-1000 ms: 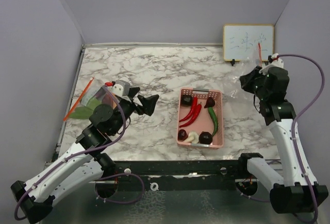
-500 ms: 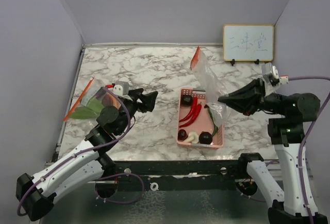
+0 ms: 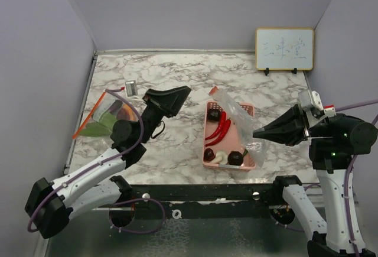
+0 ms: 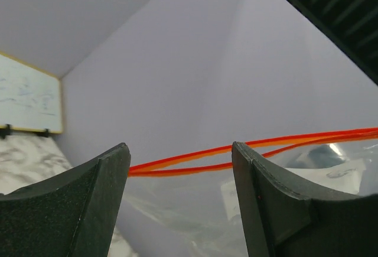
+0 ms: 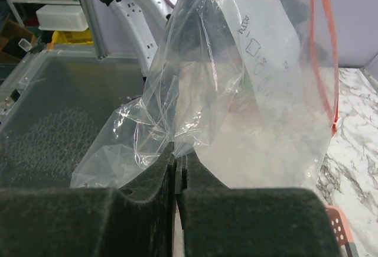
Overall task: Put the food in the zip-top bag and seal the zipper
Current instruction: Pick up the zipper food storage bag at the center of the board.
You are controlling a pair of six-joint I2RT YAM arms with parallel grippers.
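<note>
Clear zip-top bag (image 3: 233,110) pinched in the shut right gripper (image 3: 257,133); left gripper (image 3: 184,93), jaws parted and empty, faces its red zipper (image 4: 177,162) at three o'clock.

A: The zip-top bag (image 5: 254,91) — clear plastic film?
B: Yes, glossy and crinkled, with an orange-red plastic zipper strip along its mouth.
A: And the basket (image 3: 223,165)?
B: Pink plastic, smooth, with a dull sheen. The chili peppers (image 3: 220,128) in it look waxy and shiny.
A: The table (image 3: 177,80) looks like marble.
B: Marble-patterned at least (white with grey veins), smooth, faintly shiny.
A: The pads (image 5: 236,221) of the right gripper (image 5: 176,159)?
B: Black, matt, grainy like foam — the left gripper (image 4: 177,150) is padded the same. The whiteboard (image 3: 284,49) has a glossy face and a pale wood-look frame.
</note>
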